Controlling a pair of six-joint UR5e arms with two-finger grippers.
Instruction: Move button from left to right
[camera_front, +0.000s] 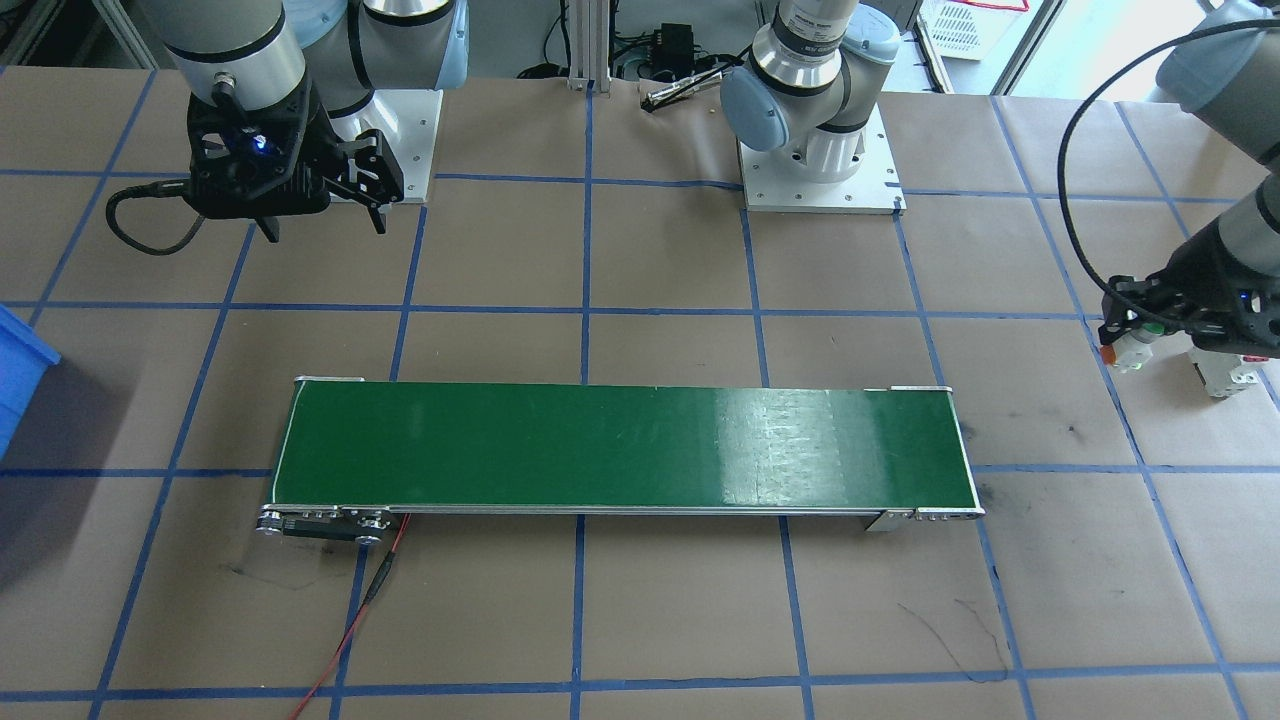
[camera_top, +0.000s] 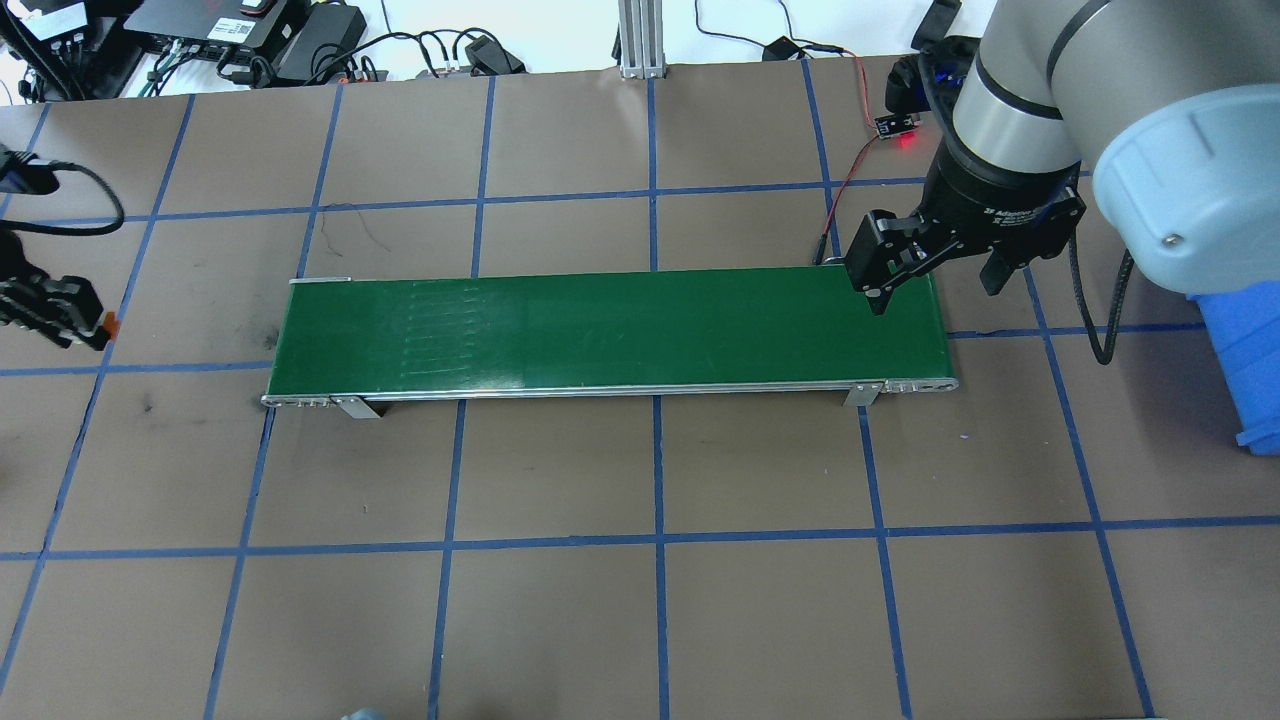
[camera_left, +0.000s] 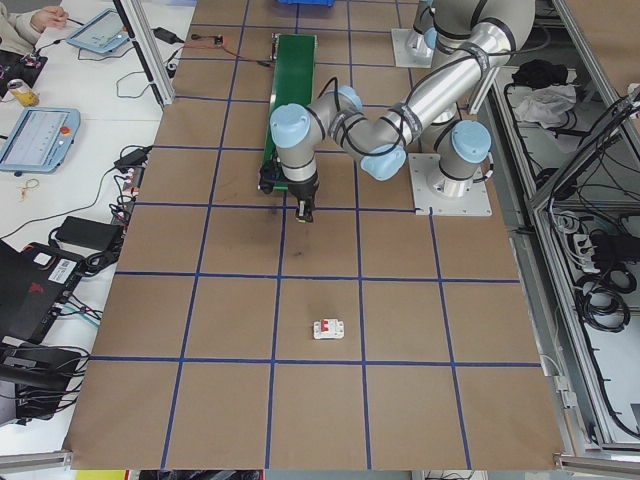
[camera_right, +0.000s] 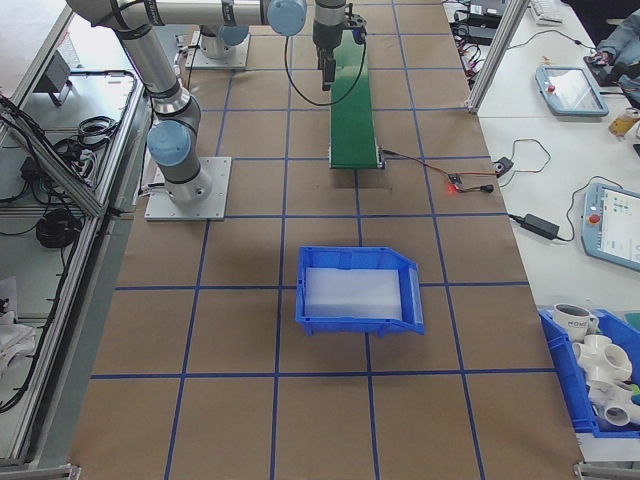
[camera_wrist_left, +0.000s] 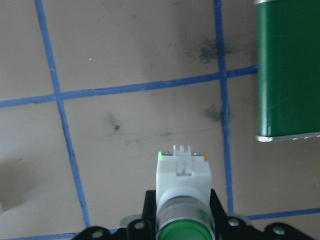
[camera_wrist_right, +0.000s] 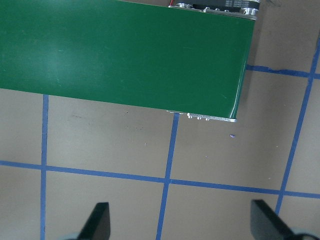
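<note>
close under the left wrist camera sits the button (camera_wrist_left: 182, 200), green cap nearest, white body pointing out over the brown table (camera_wrist_left: 125, 60). left gripper (camera_front: 1135, 335) is clamped on it, raised above the table off the left end of the green conveyor belt (camera_front: 620, 445). beside it a white circuit breaker (camera_left: 329, 328) rests on the table. right gripper (camera_top: 935, 275) hangs over the belt's right end, jaws spread wide, holding nothing.

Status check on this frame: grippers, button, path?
Left gripper shut on the button, off the table. Right gripper open, empty, over the conveyor end. Belt bare; nothing in the way.
</note>
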